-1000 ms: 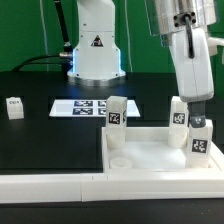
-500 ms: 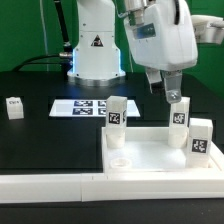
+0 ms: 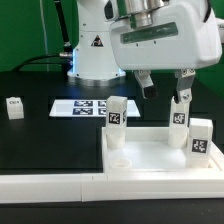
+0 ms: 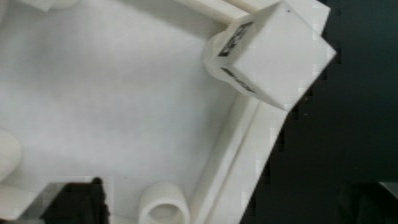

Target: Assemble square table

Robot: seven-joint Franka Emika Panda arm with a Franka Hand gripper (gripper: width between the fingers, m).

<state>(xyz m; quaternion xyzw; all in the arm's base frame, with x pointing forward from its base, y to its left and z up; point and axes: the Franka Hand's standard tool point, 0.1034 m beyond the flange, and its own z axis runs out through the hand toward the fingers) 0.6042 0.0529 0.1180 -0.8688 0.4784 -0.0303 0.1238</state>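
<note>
Black tabletop below, the end effector (image 3: 165, 88) hangs open and empty above the square table (image 3: 150, 152)

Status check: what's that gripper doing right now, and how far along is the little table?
Gripper open, empty, above the tabletop. Three legs standing in it; fourth leg loose on the table, exterior view's left. Nothing in the way.

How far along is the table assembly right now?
Three leg blocks stand upright at the tabletop: one at the back on the exterior view's left, two on its right. The gripper hovers open, holding nothing. The fourth leg lies apart, and one socket is empty.
</note>
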